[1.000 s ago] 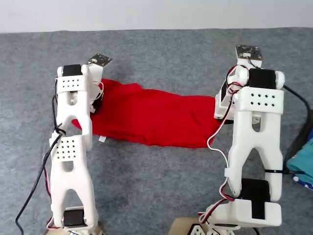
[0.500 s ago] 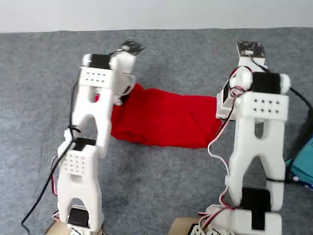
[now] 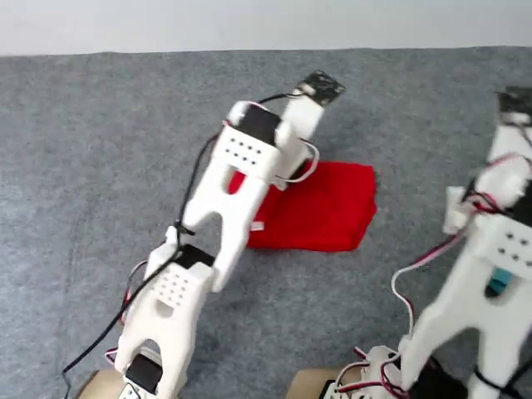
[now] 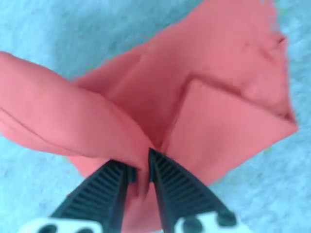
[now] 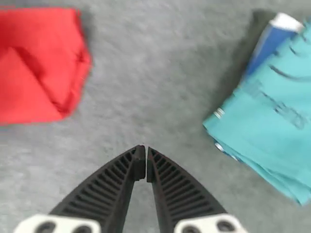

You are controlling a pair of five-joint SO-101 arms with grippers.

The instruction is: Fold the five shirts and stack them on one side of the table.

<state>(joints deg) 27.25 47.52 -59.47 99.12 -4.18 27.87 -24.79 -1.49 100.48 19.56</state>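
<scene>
Red shirt (image 3: pixel 320 212) mid-fold.
I note left fingers (image 4: pixel 172 187) clenched on its lifted edge to lay it across; right fingers (image 5: pixel 167 187) closed empty, clear, near the teal stack (image 5: pixel 272 126).

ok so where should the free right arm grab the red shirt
Grip the red shirt at its doubled edge nearest the right gripper, coming in from that side low over the grey table. The layers meet there in one rounded fold, so the jaws would likely catch them all; the left gripper already pinches the other end.
</scene>
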